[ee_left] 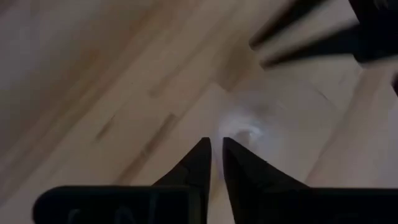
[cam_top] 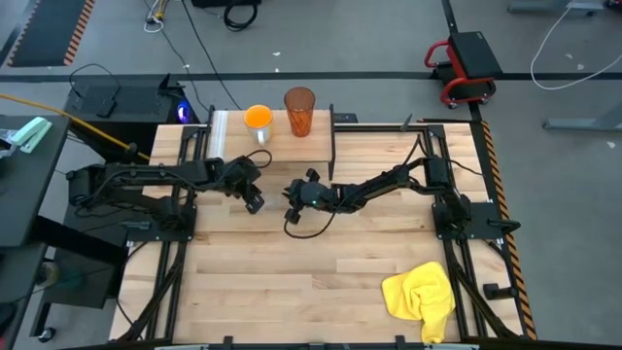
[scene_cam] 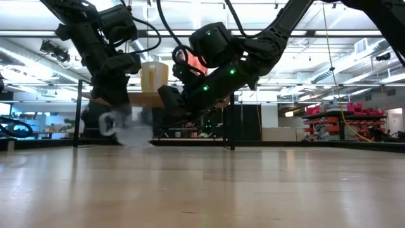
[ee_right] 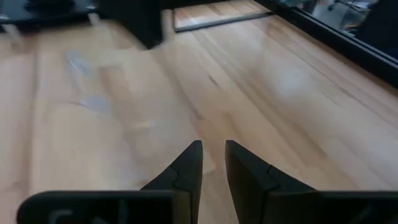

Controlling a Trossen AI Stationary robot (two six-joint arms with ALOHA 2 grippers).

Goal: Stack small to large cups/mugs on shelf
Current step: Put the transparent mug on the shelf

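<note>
- Orange mug [cam_top: 258, 119] & ribbed tumbler [cam_top: 299, 111] already on shelf [cam_top: 316, 146].
- My left gripper [ee_left: 216, 163] looks pinched on clear glass [ee_left: 261, 121] rim, up off table [cam_top: 292, 282].
- Right gripper [ee_right: 213, 165] idle nearby, empty, fingers slightly apart.
- Next imo: keep lifting glass w/o slipping.

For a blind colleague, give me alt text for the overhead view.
Two dark robot arms meet mid-table: the left hand and right hand sit close together below a small wooden shelf holding an orange mug and a ribbed orange tumbler. A yellow cloth lies at the table's near right corner.
</note>
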